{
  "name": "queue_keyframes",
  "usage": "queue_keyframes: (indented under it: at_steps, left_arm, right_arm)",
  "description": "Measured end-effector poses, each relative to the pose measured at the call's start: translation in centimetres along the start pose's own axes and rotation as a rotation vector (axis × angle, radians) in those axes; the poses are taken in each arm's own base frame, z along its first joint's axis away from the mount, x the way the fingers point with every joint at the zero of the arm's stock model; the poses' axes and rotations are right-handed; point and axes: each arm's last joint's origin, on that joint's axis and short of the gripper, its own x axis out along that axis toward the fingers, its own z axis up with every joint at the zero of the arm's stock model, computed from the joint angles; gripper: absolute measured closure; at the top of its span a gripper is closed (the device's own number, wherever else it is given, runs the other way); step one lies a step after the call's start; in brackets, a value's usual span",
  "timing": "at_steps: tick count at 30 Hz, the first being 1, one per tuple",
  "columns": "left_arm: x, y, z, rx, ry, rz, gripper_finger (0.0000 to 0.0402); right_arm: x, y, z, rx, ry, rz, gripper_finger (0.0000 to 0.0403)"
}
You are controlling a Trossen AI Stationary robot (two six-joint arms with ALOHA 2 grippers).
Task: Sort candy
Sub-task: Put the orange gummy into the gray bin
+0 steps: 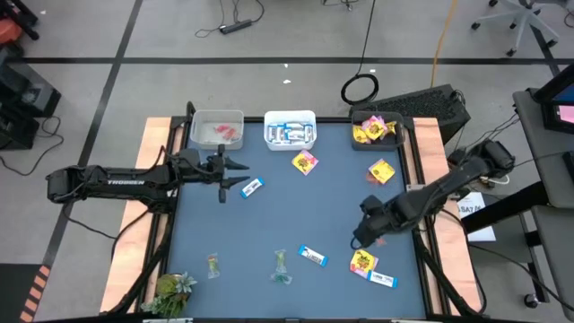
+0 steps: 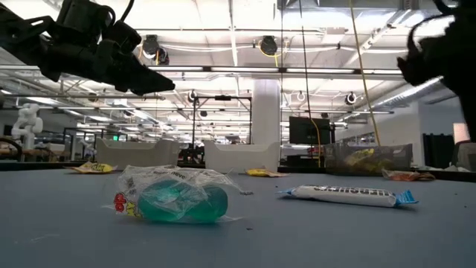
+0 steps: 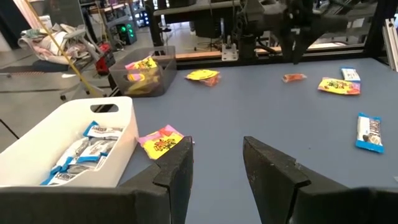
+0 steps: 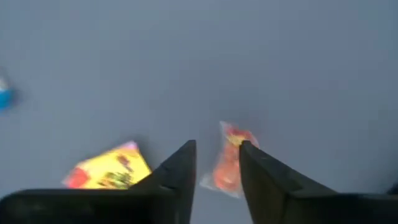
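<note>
**Red candy waits between the fingers**

The right gripper [image 4: 217, 163] hangs just over a small red candy [image 4: 228, 163] on the table [image 1: 296, 211], jaws parted and holding nothing. A yellow packet [image 4: 109, 167] lies near. It should drop straight down, then pinch only the red one. Farther off, the left gripper [image 3: 217, 163] waits with jaws apart and empty, by the white bin [image 3: 118, 112] of blue bars [image 3: 81, 155].

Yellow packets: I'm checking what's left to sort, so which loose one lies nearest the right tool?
The yellow packet at the table's near right, just beside the right tool; the other two loose ones lie up by the bins.
</note>
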Motion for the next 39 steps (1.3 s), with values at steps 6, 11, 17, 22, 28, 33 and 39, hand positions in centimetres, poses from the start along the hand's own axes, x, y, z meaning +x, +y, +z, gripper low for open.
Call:
queue_keyframes:
  at_steps: [6,11,17,22,28,33,39]
  left_arm:
    - [0.0,0.0,0.0,0.006,-0.001,0.000,0.0253]
    - [0.0,0.0,0.0,0.007,0.000,0.000,0.0253]
    - [0.0,0.0,0.0,0.008,-0.001,0.000,0.0253]
    - [0.0,0.0,0.0,0.008,-0.005,0.001,0.0253]
    - [0.0,0.0,0.2,0.007,-0.026,0.004,0.0253]
    - [0.2,0.1,0.1,0.004,-0.030,0.005,0.0253]
    - [1.2,0.2,-0.3,0.007,-0.038,0.002,0.0253]
  right_arm:
    - [2.3,0.7,-0.5,0.043,0.071,-0.122,0.0240]
    - [4.2,1.2,-0.5,0.049,0.127,-0.198,0.0235]
    - [5.4,1.4,0.3,0.011,0.125,-0.235,0.0291]
    - [5.3,1.5,1.3,-0.046,0.063,-0.208,0.0384]
    - [3.7,2.6,3.0,-0.130,-0.104,-0.148,0.0388]
    - [2.9,4.1,5.3,-0.245,-0.338,-0.004,0.0400]
    - [1.9,6.3,9.4,-0.408,-0.631,0.170,0.0401]
